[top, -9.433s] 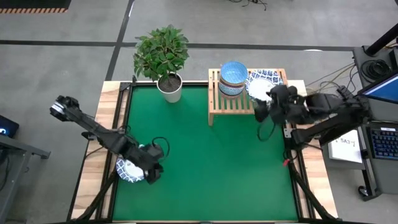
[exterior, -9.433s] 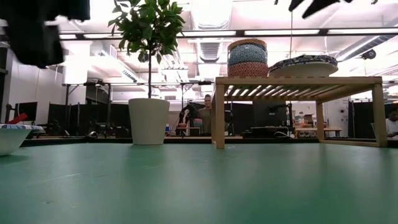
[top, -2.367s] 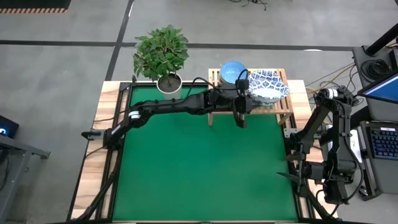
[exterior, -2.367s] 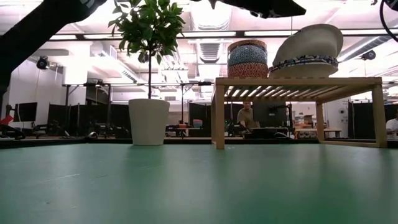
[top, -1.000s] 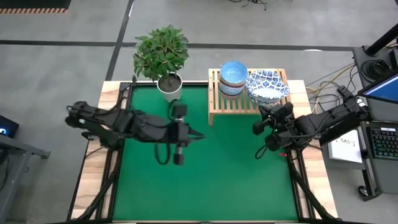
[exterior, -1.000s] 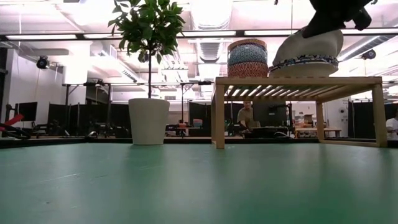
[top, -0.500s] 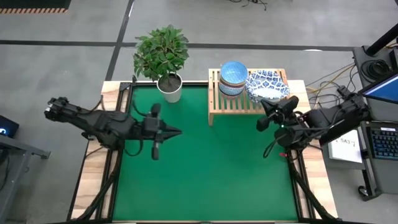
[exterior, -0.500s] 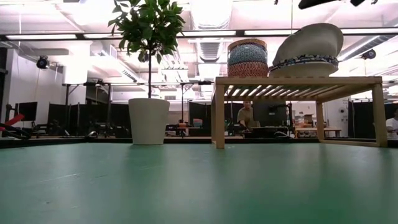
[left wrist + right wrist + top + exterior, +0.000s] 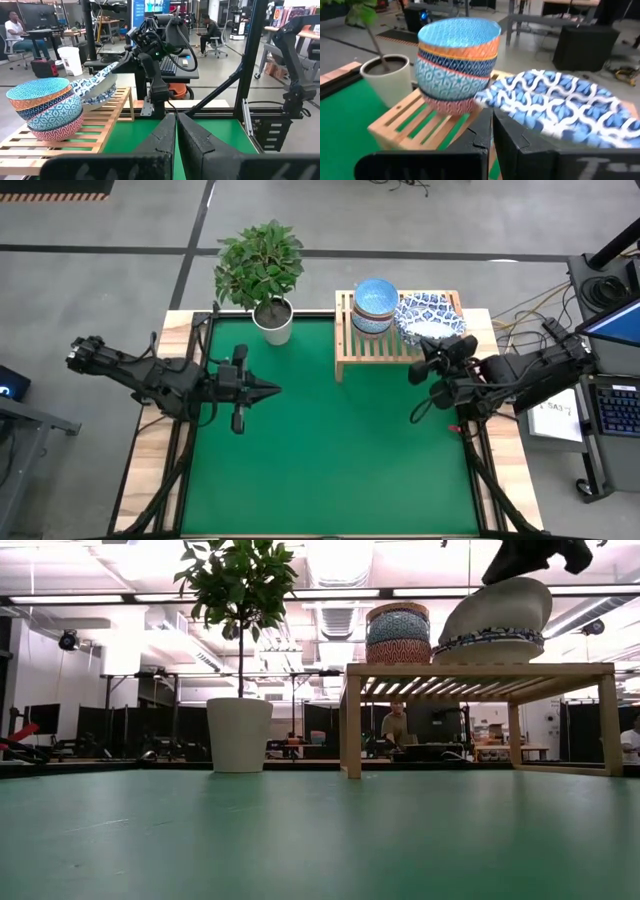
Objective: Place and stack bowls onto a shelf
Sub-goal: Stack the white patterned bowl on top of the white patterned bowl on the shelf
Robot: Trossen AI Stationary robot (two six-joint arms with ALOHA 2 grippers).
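While the green desk (image 9: 330,440) lay bare between the two arms, the shelf (image 9: 365,345) of light wood was seen standing at the desk's far edge, right of the middle, with its slatted top carried on short legs. On its left half a stack of small bowls (image 9: 375,305) was set upright, a light blue one uppermost and orange, dark blue, patterned and red-patterned ones nested beneath it, as shown in the right wrist view (image 9: 457,65). Just beside that stack, on the shelf's right half, the wide white bowls (image 9: 428,317) with blue patterned rims were piled; the topmost was seen tilted in the low view (image 9: 495,615), leaning up on its neighbours rather than lying flat. The right tool (image 9: 422,358) was held just in front of the shelf's right end, beside the wide bowls, its fingers clenched together with nothing between them. The left tool (image 9: 272,390) was held over the desk's left part, well apart from the shelf, pointed toward the middle, its fingers likewise pressed together and empty. A leafy plant in a white pot (image 9: 273,320) was placed at the far edge, left of the shelf.
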